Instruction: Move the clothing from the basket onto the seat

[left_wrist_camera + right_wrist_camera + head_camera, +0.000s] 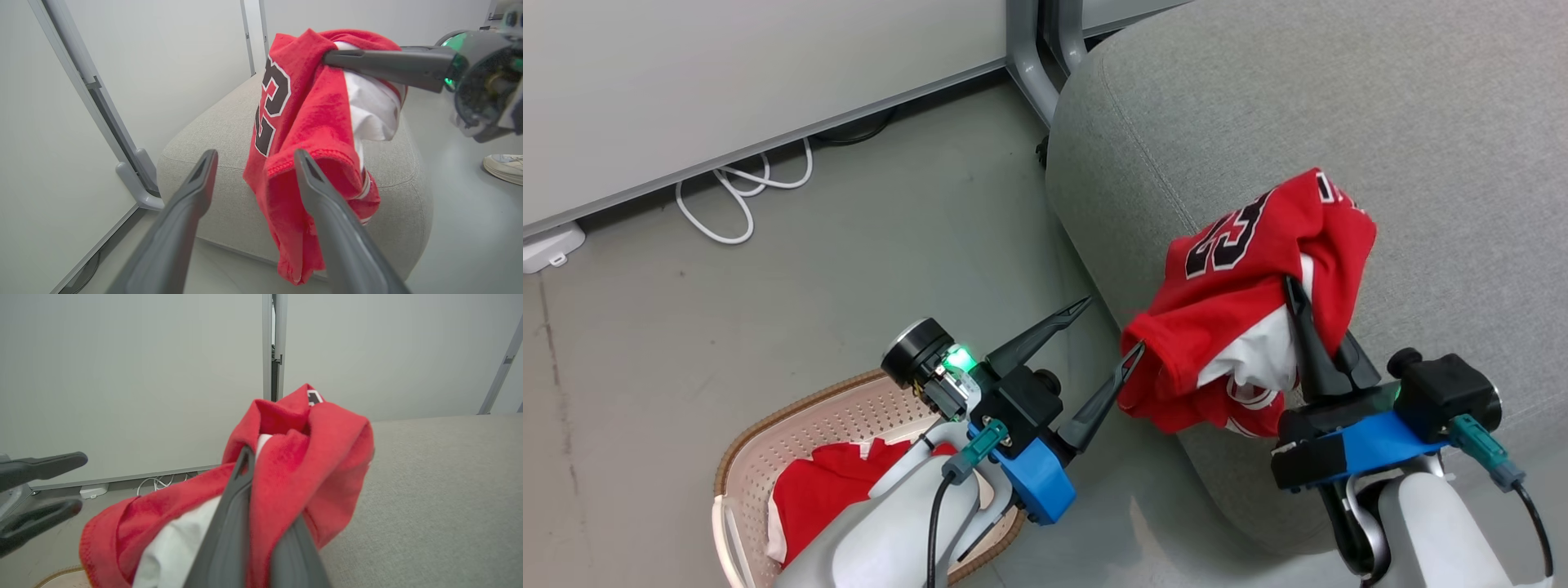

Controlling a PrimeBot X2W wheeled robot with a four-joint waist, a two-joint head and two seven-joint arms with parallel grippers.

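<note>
Red jersey (1241, 269), black numerals outlined in white, hangs bunched from the right claw (1311, 327) at the seat's rounded corner. White fabric (1262, 351) sits inside the bunch, with striped trim showing at the lower edge. Can't tell if the cloth touches the cushion; the left wrist view has it dangling in front of the seat (1339, 106), its hem lower than the cushion top.

Right claw: fingers pressed together, pinching the jersey near the top of the bunch, cloth folded over the right finger in the right wrist view.

Left claw (1112, 324): fingers spread, nothing between them. It sits just left of the jersey, and one fingertip is right at the red hem. Contact unclear.

Basket (792, 408) is on the floor (849, 261) at lower left, partly hidden by the left forearm. One red garment (825, 490) with a white edge lies inside.

Beyond that: white cable (739, 184) looped on the floor under the pale wall panel (727, 73). A light shoe (504, 167) is on the floor past the seat in the left wrist view.
</note>
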